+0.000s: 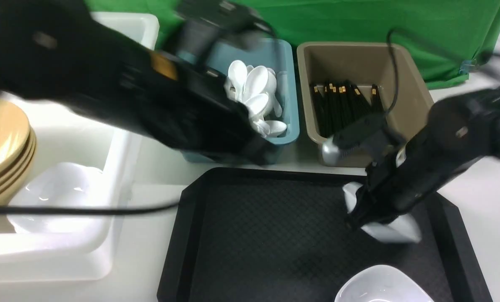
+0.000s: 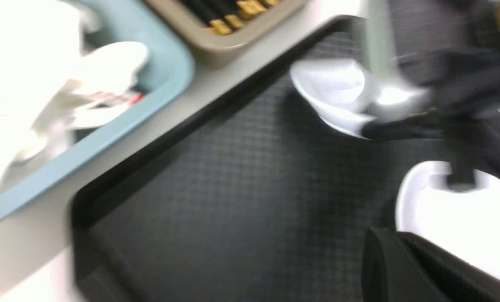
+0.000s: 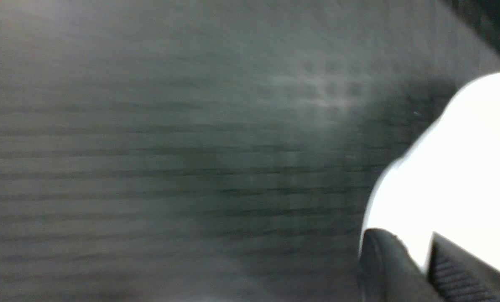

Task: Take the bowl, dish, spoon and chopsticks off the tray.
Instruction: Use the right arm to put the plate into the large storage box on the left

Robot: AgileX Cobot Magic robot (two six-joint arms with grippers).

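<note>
While the front view shows the right hand (image 1: pixel 359 214) clamped on a white dish over the tray (image 1: pixel 275 235) with another just beside it, bowls (image 1: pixel 0 138) and chopsticks (image 1: pixel 342 105) lie off the tray, well apart from that hand, so two items seem left. From the left wrist, the left hand (image 2: pixel 417 272) is closed, with the dishes well away from it. From the right wrist, fingers (image 3: pixel 380 268) pinch the dish's white edge.
</note>
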